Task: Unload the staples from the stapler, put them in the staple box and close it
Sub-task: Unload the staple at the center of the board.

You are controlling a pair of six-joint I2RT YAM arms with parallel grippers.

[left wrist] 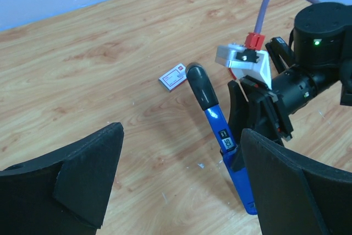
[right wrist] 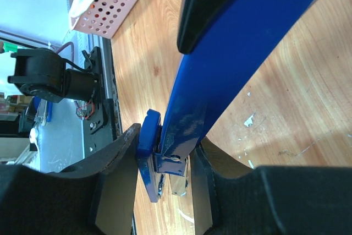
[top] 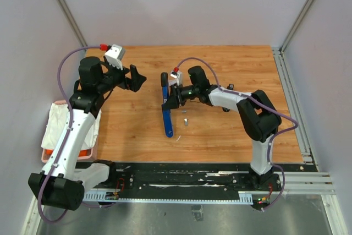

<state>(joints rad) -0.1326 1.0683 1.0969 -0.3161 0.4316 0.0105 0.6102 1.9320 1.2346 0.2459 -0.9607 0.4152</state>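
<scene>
Staples point(top: 185, 120), small silvery pieces I think, lie on the desk point(top: 231, 136) just right of the blue stapler point(top: 168, 122). My right pincer point(top: 169, 100) pinches the stapler, probably to steady it. My left pincer point(top: 137, 79) hangs spread at the far left, out of the way.

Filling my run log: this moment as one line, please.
left hand: open, free | right hand: shut on stapler | staples: on table beside stapler

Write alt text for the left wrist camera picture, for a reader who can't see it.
The right gripper grips a blue stapler with a black end over a wooden table. A small red-and-white box lies just beyond it. In the foreground the left gripper stands wide open and empty.
</scene>
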